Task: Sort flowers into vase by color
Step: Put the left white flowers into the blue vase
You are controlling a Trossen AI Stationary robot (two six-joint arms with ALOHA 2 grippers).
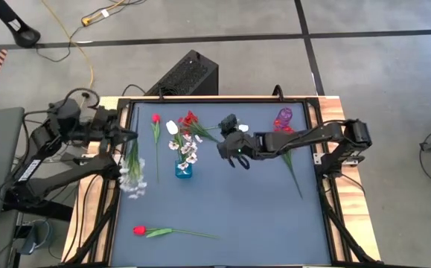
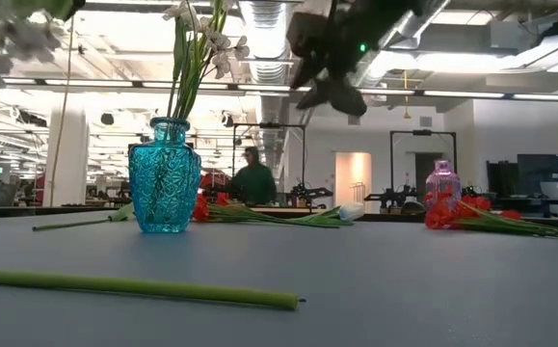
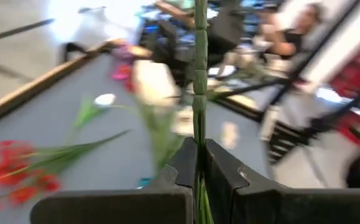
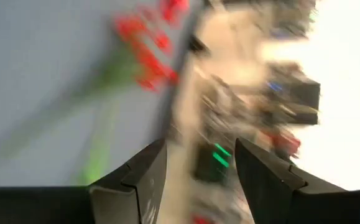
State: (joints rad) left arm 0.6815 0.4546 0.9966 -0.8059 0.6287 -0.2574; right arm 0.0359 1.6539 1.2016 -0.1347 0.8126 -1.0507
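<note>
Dark blue table (image 1: pixel 260 216) carries everything; the blue vase (image 1: pixel 184 168) serves as landmark, standing left of the table's middle with white blossom sprays (image 1: pixel 188 147) already in it. Right arm reaches in from the table's right edge, its right gripper (image 1: pixel 235 151) raised above the surface just right of the blue vase, fingers apart with nothing between them; the right wrist view shows the gap bare. Left arm sits at the table's left edge, well left of the blue vase; left gripper (image 3: pixel 199 163) has its fingers together, clamped on a thin green stem that runs straight up out of the jaws in the left wrist view. That stem belongs to a white spray (image 1: pixel 132 175) hanging at the table's left border. A pink vase (image 1: pixel 283 119) stands far right of the blue vase, near the back edge, with a red spray (image 2: pixel 452 214) lying at its base. Behind the blue vase lie a red bunch (image 1: pixel 190 120) and a white tulip (image 1: pixel 172 127); a red tulip (image 1: pixel 155 119) lies to its left rear. Another red tulip (image 1: pixel 139 231) lies alone well in front of the blue vase, stem pointing right.
</note>
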